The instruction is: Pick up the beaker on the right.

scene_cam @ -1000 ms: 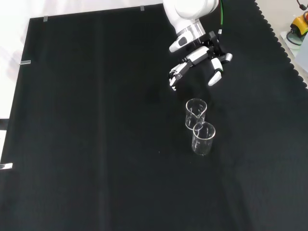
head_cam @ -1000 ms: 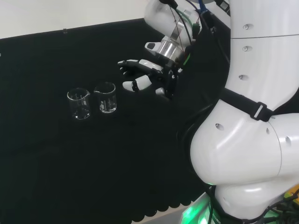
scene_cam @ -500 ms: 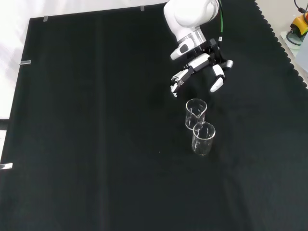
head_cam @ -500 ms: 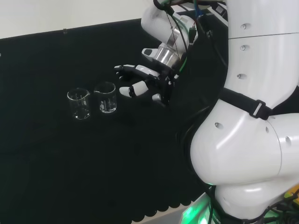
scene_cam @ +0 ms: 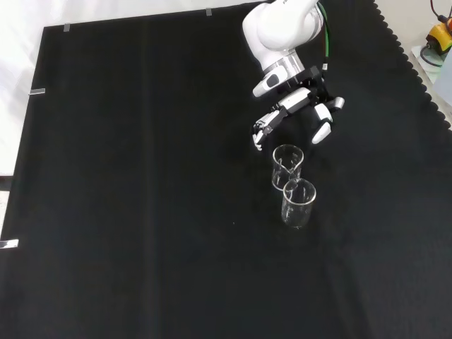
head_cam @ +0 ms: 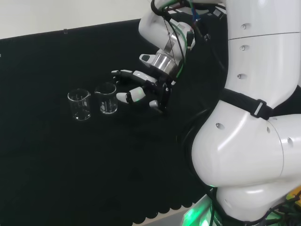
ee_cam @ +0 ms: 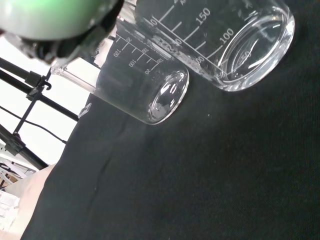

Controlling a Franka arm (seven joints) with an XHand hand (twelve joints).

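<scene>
Hand (head_cam: 149,87) hovers with fingers spread and relaxed, holding nothing, just beside the right beaker (head_cam: 107,98) at its 3 o'clock in the head view. Left beaker (head_cam: 79,104) stands adjacent at 9 o'clock, both upright on the black cloth (head_cam: 94,160).

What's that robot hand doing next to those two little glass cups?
A white robot arm is reaching its hand toward two clear glass beakers that stand side by side on the black cloth. The fingers are spread open and holding nothing. The hand is right beside the nearer beaker, the right one in the head view, and does not seem to touch it. The other beaker stands just past it. Both stand upright and look empty.
</scene>
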